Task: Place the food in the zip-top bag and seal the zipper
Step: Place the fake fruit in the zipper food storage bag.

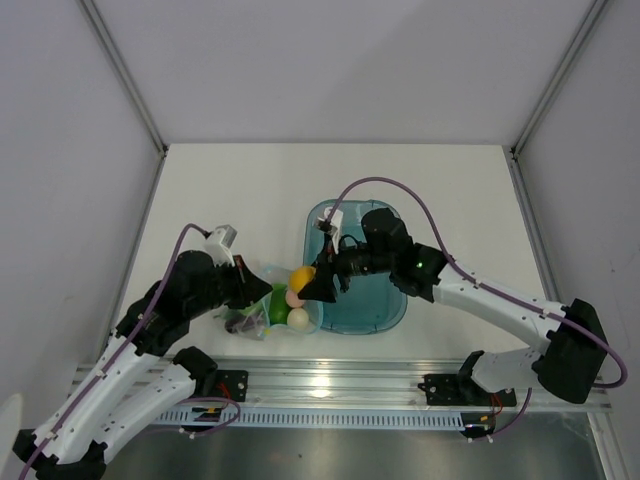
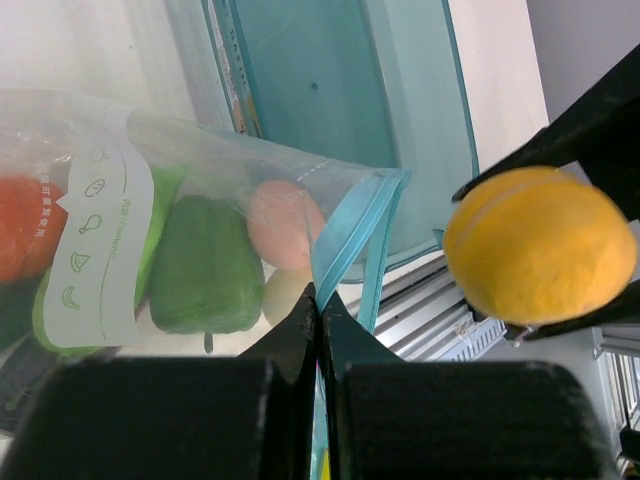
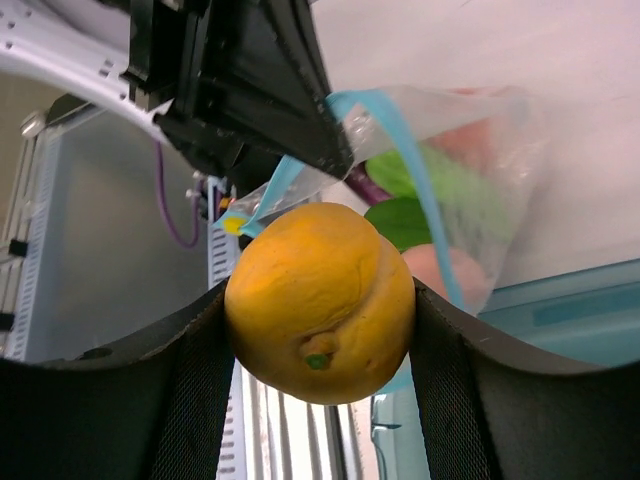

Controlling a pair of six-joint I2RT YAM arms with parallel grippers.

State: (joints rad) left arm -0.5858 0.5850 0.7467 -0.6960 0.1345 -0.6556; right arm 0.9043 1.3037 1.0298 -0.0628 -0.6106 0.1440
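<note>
Left claw [image 2: 318,300]: clenched flat on one lip of the thin light blue zipper strip [image 2: 345,235], holding that side of the mouth up.
Bag: the clear crinkly plastic zip-top bag [image 2: 200,170] lies on its side on the white counter [image 1: 230,190], near the front edge. Its mouth faces the right arm and gapes as a wide loop.
Already inside: green toy bell pepper [image 2: 205,265], pink round piece [image 2: 285,222], and a red-orange piece [image 2: 25,225] deeper in. The rest is too blurred to name.
Right claw [image 3: 318,330]: grasping the orange-yellow round toy fruit [image 3: 318,300] across its middle. The fruit is just beside the mouth and not yet in.
Step, as judged: feeding this fruit through the mouth.
Doing it well: line the fruit up with the loop of strip and go in low and slow. Release only once the fruit is past both lips. The left claw's pinch should hold so the mouth does not collapse.
In the way: the fruit looks about half as broad as the opening, but the free lip may fold inward. The pink piece sits right behind the mouth and may block entry. The two claws are close enough to knock together.
Beyond: the teal translucent oblong tray [image 1: 385,305] is just to the right of the bag, under the right arm. A tray wall could catch the arm on withdrawal.
</note>
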